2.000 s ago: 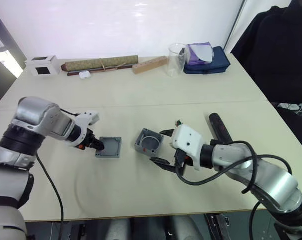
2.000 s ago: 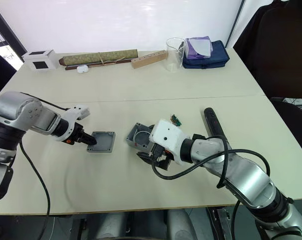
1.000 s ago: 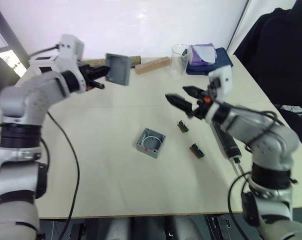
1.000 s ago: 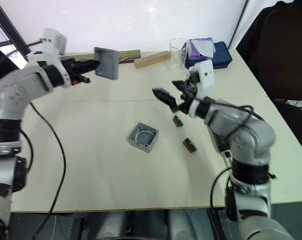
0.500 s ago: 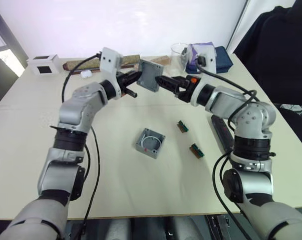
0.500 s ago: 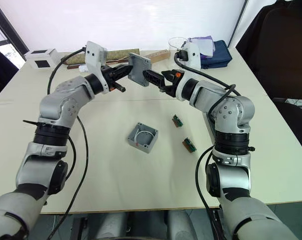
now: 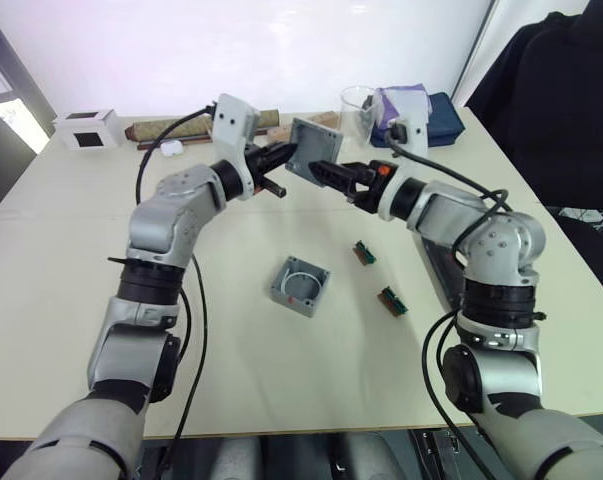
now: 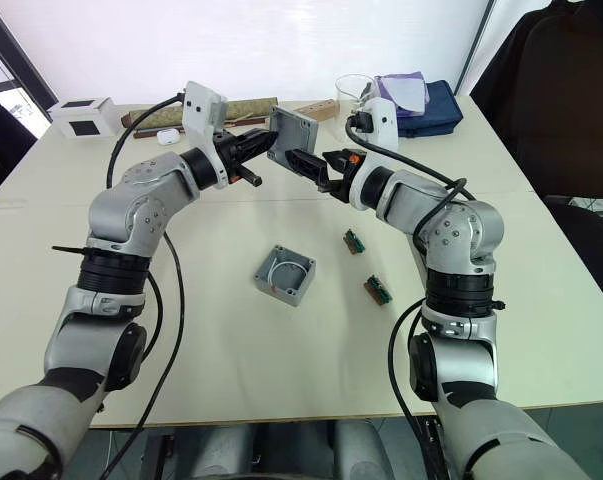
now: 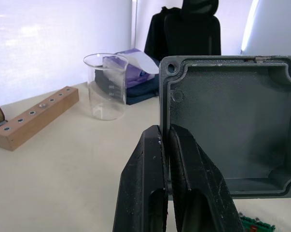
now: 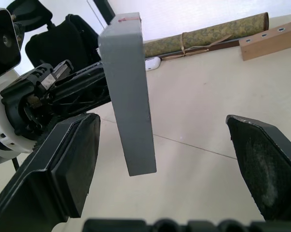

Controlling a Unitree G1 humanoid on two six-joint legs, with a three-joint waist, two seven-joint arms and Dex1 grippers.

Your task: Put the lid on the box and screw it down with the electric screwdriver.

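The lid (image 7: 315,146) is pinched by one rim, high over the table, in the left gripper (image 9: 165,145), and could be dropped if released before the right gripper (image 10: 164,159), spread wide around it, is pressed together.

The lid (image 9: 232,121) looks like matt grey cast metal, slightly grainy inside. The beaker (image 9: 105,86) is clear and glossy, the drilled block (image 9: 34,117) bare wood. The tabletop (image 7: 231,370) is smooth, matt cream.
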